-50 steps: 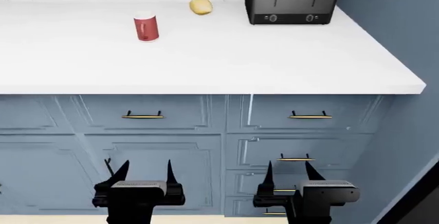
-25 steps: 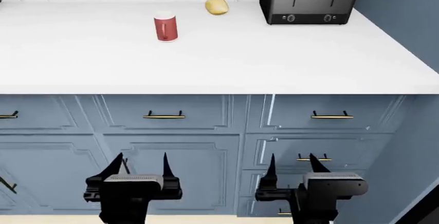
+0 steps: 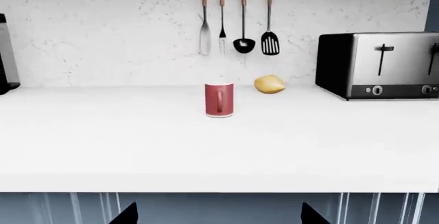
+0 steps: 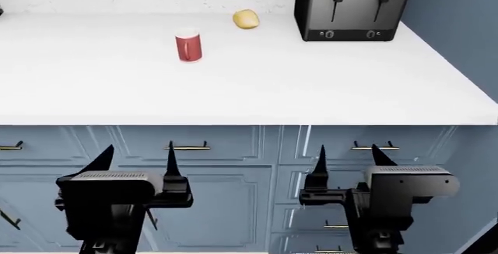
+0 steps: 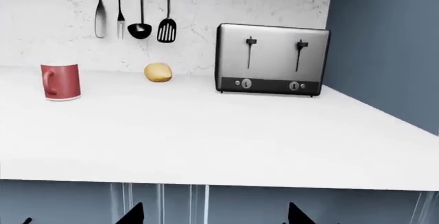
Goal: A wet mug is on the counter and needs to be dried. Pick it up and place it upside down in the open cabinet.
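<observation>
Looks like a home kitchen – white counter (image 4: 311, 85), toaster (image 4: 351, 8), utensils (image 3: 237, 18) hanging on the wall, blue cabinet drawers (image 4: 186, 146) below

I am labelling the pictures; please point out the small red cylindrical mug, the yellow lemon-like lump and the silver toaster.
small red cylindrical mug (image 4: 188, 46), head view, on its red side wall.
yellow lemon-like lump (image 4: 246, 19), head view, on its middle.
silver toaster (image 5: 272, 59), right wrist view, on its front face.

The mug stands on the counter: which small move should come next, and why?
Probably raise the left gripper above the counter edge and toward the mug. Both grippers hang open and empty below the countertop, and the mug stands upright nearer the left side.
</observation>
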### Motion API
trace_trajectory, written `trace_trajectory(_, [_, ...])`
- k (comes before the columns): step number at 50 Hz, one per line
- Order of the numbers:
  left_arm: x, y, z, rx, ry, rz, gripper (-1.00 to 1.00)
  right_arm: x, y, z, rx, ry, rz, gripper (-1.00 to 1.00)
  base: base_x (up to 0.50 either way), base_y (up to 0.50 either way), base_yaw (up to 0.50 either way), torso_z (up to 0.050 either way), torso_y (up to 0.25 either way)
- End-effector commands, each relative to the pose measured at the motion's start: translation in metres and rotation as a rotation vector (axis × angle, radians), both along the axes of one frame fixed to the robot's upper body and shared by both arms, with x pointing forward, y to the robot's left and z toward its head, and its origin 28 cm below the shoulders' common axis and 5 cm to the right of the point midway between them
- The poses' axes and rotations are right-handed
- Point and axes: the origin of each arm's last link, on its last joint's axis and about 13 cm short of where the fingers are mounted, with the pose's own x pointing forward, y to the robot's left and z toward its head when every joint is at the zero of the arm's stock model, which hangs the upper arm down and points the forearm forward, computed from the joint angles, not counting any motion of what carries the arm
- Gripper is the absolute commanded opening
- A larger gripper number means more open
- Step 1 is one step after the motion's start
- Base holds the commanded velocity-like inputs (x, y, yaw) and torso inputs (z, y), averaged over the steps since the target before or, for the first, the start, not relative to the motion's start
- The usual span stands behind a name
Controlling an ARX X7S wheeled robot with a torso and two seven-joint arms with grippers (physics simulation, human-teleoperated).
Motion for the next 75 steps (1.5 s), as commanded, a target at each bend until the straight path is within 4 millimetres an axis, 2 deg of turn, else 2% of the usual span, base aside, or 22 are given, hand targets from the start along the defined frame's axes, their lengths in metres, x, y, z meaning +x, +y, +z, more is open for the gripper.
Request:
trace_trajectory(1, [-0.012,0.001,0.013,0.0,-0.013,-0.01,1.0,-0.009,0.001,0.01,-0.011,-0.027,0.009,1.0,0.5,0.0,0.0,0.05,0.0])
trace_trajectory(40, [-0.014,0.0,0.014,0.005,-0.029,0.005,1.0,-0.014,0.002,0.011,-0.006,-0.057,0.022,1.0,0.5,0.0,0.0,0.05,0.0])
trace_trajectory(51, [-0.012,0.004,0.025,-0.002,-0.046,0.05,1.0,-0.016,0.001,0.014,0.0,-0.069,0.016,1.0,0.02,0.0,0.0,0.004,0.0])
trace_trajectory(65, [0.015,0.007,0.052,0.007,-0.024,0.028,1.0,-0.017,-0.001,0.016,0.001,-0.067,0.017,1.0,0.0,0.0,0.0,0.0,0.0])
trace_trajectory(75, [0.055,0.01,0.069,-0.016,0.055,-0.052,1.0,-0.017,-0.001,0.016,0.005,-0.067,0.019,1.0,0.0,0.0,0.0,0.0,0.0])
